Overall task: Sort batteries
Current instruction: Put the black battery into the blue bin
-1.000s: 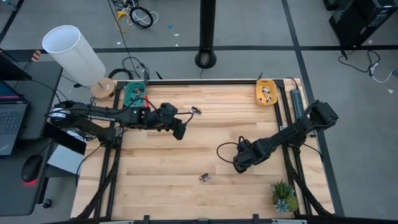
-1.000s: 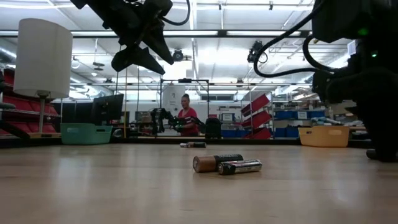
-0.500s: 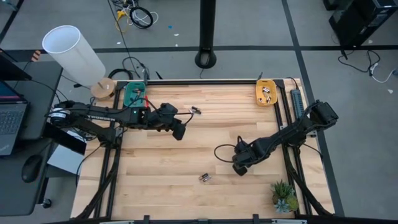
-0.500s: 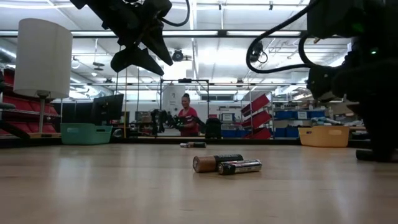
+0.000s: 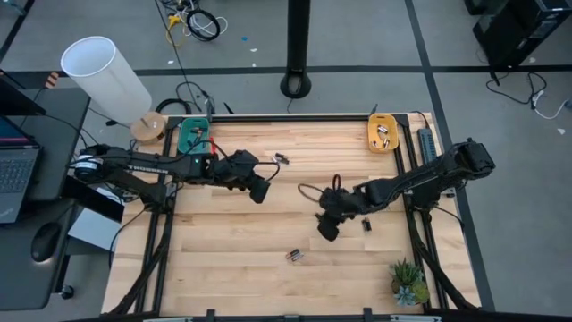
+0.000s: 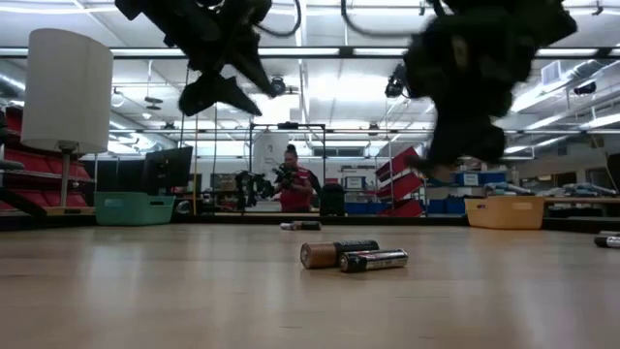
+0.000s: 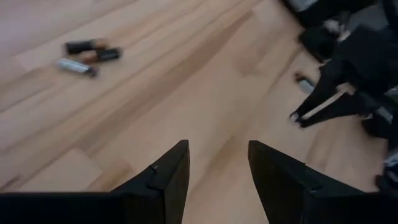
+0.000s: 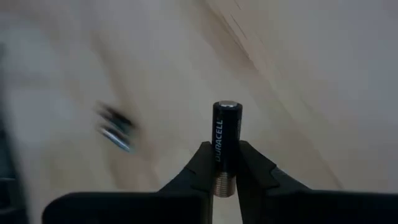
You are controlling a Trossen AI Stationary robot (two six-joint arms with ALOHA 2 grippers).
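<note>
Above mid-table, the right end effector [image 8: 226, 163] pinches a battery [image 8: 226, 144] (its lower end hidden).

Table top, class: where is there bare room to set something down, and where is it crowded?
Bare wood lies along the table's near-left part, left of the battery pair, and between the teal tray and orange tray, apart from two cells. The middle is crowded: the left gripper hovers open, the right gripper grips a Duracell battery, and a loose cell lies beside it.
</note>
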